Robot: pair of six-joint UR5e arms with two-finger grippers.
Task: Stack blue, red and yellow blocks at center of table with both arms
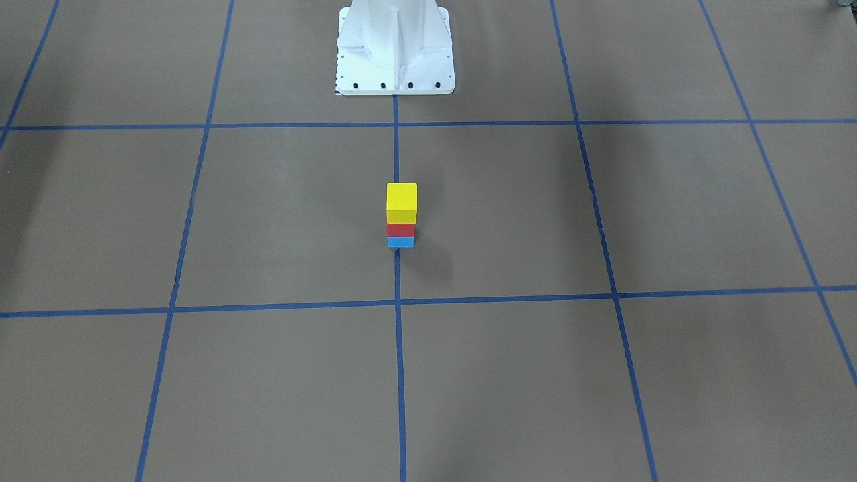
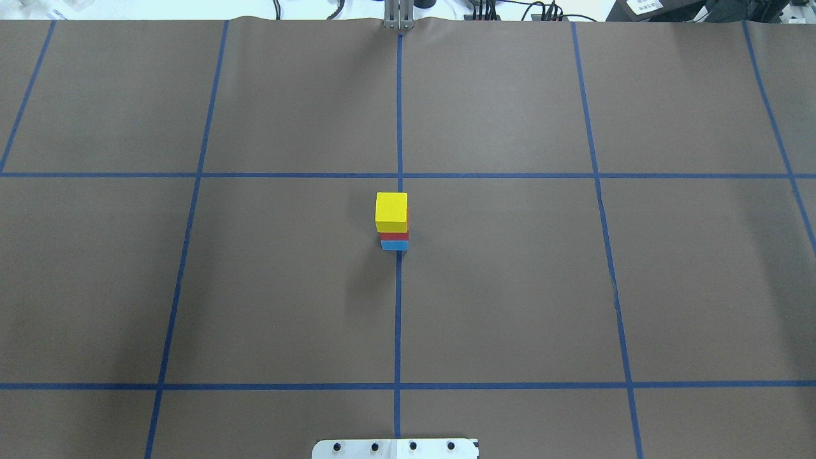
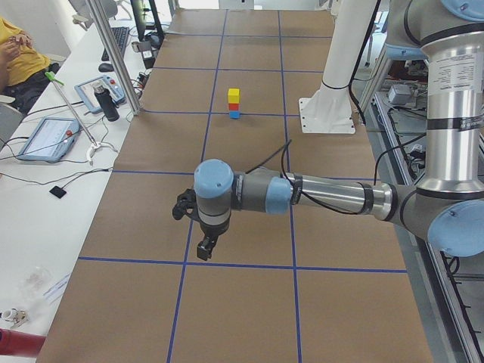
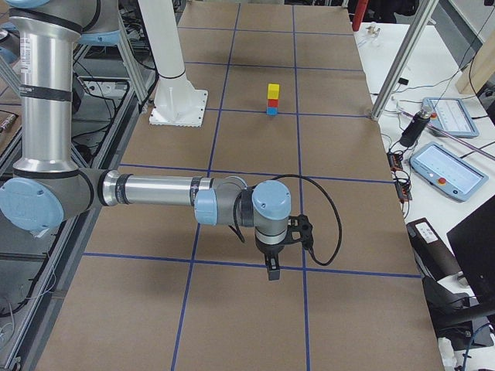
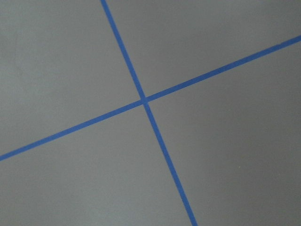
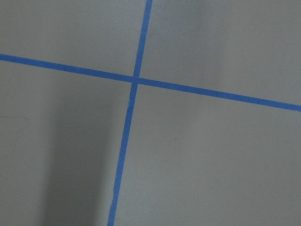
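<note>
A stack stands at the table's centre on the blue centre line: a blue block (image 1: pixel 400 242) at the bottom, a red block (image 1: pixel 400 229) on it, a yellow block (image 1: pixel 402 201) on top. The stack also shows in the overhead view (image 2: pixel 391 211). My left gripper (image 3: pixel 204 248) shows only in the exterior left view, far from the stack and above the table, pointing down. My right gripper (image 4: pixel 272 270) shows only in the exterior right view, likewise far from the stack. I cannot tell whether either is open or shut. Both wrist views show only bare table and tape lines.
The robot's white base (image 1: pixel 395 53) stands at the table's robot-side edge. Blue tape lines (image 2: pixel 398 319) divide the brown table into squares. Tablets and cables (image 3: pixel 49 136) lie on the white bench beside the table. A person (image 3: pixel 19 45) sits at the far left.
</note>
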